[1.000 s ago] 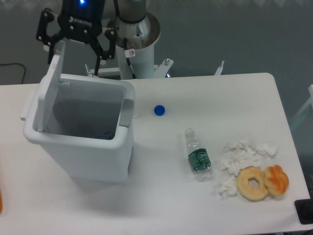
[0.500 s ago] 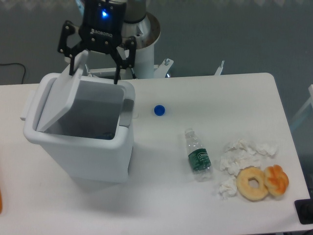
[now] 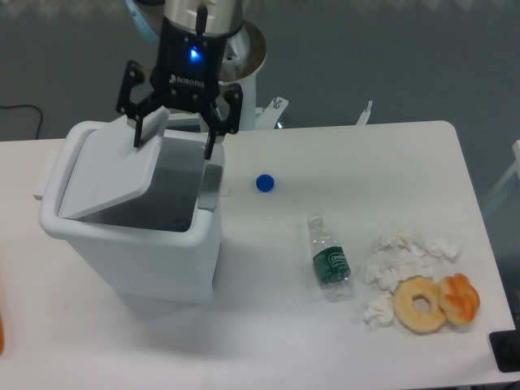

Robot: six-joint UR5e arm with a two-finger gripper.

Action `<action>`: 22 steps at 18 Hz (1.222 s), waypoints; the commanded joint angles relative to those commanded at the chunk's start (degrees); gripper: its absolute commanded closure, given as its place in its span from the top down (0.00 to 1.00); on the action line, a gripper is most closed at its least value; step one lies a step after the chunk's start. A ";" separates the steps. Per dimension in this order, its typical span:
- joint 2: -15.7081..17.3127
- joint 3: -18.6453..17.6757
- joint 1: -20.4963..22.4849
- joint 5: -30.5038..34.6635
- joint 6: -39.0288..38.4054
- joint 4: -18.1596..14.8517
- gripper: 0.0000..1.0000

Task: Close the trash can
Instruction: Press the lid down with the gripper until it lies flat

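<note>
White plastic forms the large rectangular trash can (image 3: 134, 244) with rounded corners, standing on the left part of the white table (image 3: 325, 162). Its flat hinged lid (image 3: 106, 172) slants down across the opening, leaving a dark gap along the right side, where the grey latch (image 3: 210, 185) shows on the rim. Above the lid's far edge hangs the black two-finger gripper (image 3: 177, 138), fingers spread wide, one fingertip at the lid. Right of the bin lie a blue bottle cap (image 3: 264, 183) and a clear plastic bottle (image 3: 329, 257).

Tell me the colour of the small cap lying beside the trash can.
Blue; the cap shows clearly in the fixed camera.
</note>
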 joint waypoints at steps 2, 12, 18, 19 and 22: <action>-0.09 -0.09 0.70 0.00 0.09 -0.09 1.00; -1.49 -1.14 0.88 2.81 4.47 -1.05 1.00; -1.58 -1.76 0.79 3.69 5.71 -2.02 1.00; -1.58 -1.76 0.79 3.78 6.41 -2.46 1.00; -2.02 -1.76 0.79 4.57 6.86 -2.81 1.00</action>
